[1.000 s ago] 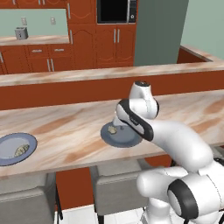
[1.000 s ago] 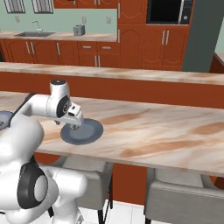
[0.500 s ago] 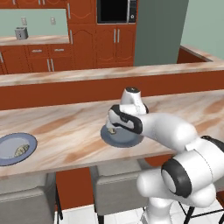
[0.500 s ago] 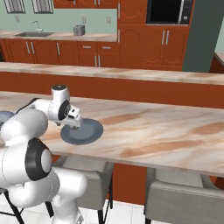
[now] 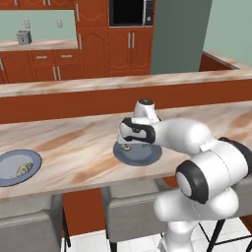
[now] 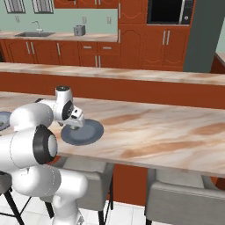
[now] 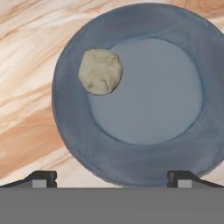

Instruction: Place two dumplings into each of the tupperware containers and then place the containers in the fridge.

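Note:
A tan dumpling (image 7: 100,71) lies on the inner rim of a round blue-grey plate (image 7: 175,144) on the marble counter. My gripper (image 7: 111,179) hovers just above that plate, open, fingertips (image 7: 41,178) spread wide with nothing between them. From the left base the gripper (image 5: 130,142) hangs over the plate's (image 5: 145,156) left side, right by the dumpling (image 5: 126,146). From the right base the hand (image 6: 73,125) covers the plate's (image 6: 88,132) left part. A second plate (image 5: 10,167) far left holds another dumpling (image 5: 24,170). The tupperware containers are out of view. The grey fridge (image 5: 179,37) stands at the back.
A raised bar ledge (image 5: 74,88) runs behind the counter. Grey stools (image 5: 133,211) sit under the counter's front edge. Red-brown cabinets, a microwave (image 5: 130,12), a toaster (image 5: 22,37) and a sink (image 6: 35,34) line the far wall.
The arm has raised its elbow, bringing the hand lower and closer over the plate's left side. The jaws stayed open; plate and dumpling have not moved.

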Tool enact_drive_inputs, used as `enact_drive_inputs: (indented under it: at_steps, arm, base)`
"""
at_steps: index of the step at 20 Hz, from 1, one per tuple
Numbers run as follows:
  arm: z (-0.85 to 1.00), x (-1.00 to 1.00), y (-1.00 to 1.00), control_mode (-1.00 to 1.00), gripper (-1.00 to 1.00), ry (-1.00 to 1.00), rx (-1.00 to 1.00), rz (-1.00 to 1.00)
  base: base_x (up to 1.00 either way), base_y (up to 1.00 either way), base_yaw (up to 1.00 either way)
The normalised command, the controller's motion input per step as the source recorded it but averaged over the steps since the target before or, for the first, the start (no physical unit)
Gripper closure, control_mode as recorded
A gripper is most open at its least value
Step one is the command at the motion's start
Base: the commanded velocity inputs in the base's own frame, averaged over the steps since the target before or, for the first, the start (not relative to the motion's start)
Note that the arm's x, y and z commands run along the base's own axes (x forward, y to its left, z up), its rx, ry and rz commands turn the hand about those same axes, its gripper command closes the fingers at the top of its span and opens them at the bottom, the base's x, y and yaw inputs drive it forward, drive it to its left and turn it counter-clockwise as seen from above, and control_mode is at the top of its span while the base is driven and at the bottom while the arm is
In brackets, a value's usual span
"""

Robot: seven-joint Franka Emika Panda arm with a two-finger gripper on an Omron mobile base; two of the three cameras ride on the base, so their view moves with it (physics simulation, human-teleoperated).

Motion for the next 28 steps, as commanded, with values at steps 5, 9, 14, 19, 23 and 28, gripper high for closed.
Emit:
enact_drive_inputs:
  at_steps: [5, 9, 14, 19, 23, 28]
  arm:
    - [-0.27, 0.33, 0.05, -1.0, -1.0, 0.0, 0.0, 0.0]
    - [-0.26, 0.25, 0.13, -1.0, -1.0, 0.01, 0.0, 0.0]
    - [-0.22, 0.33, 0.05, -1.0, -1.0, 0.0, 0.0, 0.0]
    - [-0.31, 0.37, 0.02, -1.0, -1.0, 0.0, 0.0, 0.0]
    - [-0.21, 0.35, 0.08, -1.0, -1.0, 0.0, 0.0, 0.0]
    - [-0.15, 0.42, 0.07, -1.0, -1.0, 0.0, 0.0, 0.0]
  base:
    - [0.0, 0.0, 0.0]
    - [0.0, 0.0, 0.0]
    - [0.0, 0.0, 0.0]
    - [0.0, 0.0, 0.0]
    - [0.0, 0.0, 0.0]
    - [0.0, 0.0, 0.0]
